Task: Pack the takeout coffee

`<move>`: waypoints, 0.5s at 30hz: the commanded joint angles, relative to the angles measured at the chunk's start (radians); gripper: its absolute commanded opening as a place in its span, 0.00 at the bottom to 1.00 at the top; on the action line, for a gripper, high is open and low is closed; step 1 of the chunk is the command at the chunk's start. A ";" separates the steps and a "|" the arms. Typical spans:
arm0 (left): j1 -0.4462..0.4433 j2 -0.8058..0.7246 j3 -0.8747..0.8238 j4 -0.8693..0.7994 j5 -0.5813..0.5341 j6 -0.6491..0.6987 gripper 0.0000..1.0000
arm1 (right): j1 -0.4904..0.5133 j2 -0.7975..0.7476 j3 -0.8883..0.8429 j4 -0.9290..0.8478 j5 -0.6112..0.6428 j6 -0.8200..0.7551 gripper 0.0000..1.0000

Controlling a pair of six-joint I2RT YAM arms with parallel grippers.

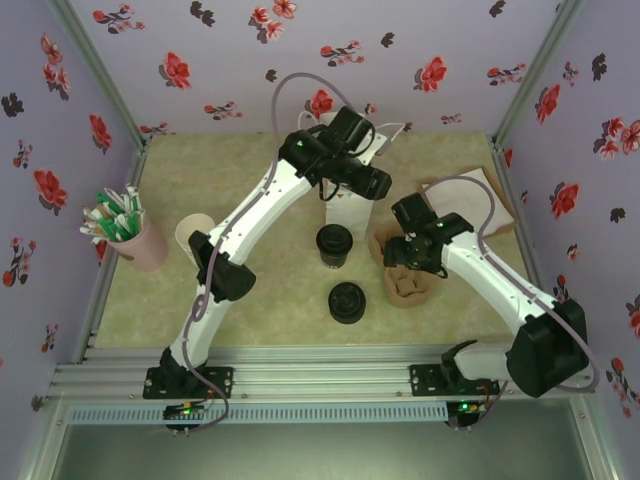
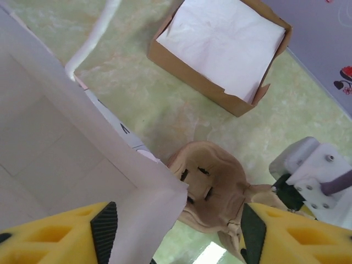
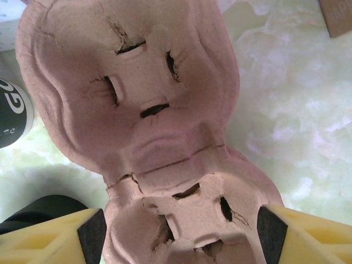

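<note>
Standing at the far left of the table (image 1: 275,315) is a pink cup (image 1: 146,246) full of green-and-white sticks, and just right of it a stack of cream cups (image 1: 193,234). Right of those, the left arm reaches up the middle to a white paper bag (image 1: 345,210) standing open. The left gripper (image 2: 176,231) hangs at the bag's rim with its jaws wide: one pad is over the bag's inside, the other outside, and the paper corner lies loose between them. The takeout coffee (image 1: 335,243) stands upright on the table just in front of the bag, black lid on, outside both the bag and the carrier. A little nearer lies a black lid (image 1: 347,302), apart from it. Right of the coffee lies the brown pulp carrier (image 3: 165,110), both wells bare. The right gripper (image 3: 180,231) straddles its near well, pads right at the carrier's edges; whether they press it I cannot tell. Farthest right sits a brown box (image 2: 190,74) of white napkins (image 2: 225,38).
</note>
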 commanded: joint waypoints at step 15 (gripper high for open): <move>0.034 -0.265 -0.154 0.149 0.033 -0.025 0.99 | -0.006 0.114 0.094 -0.008 0.001 -0.093 0.64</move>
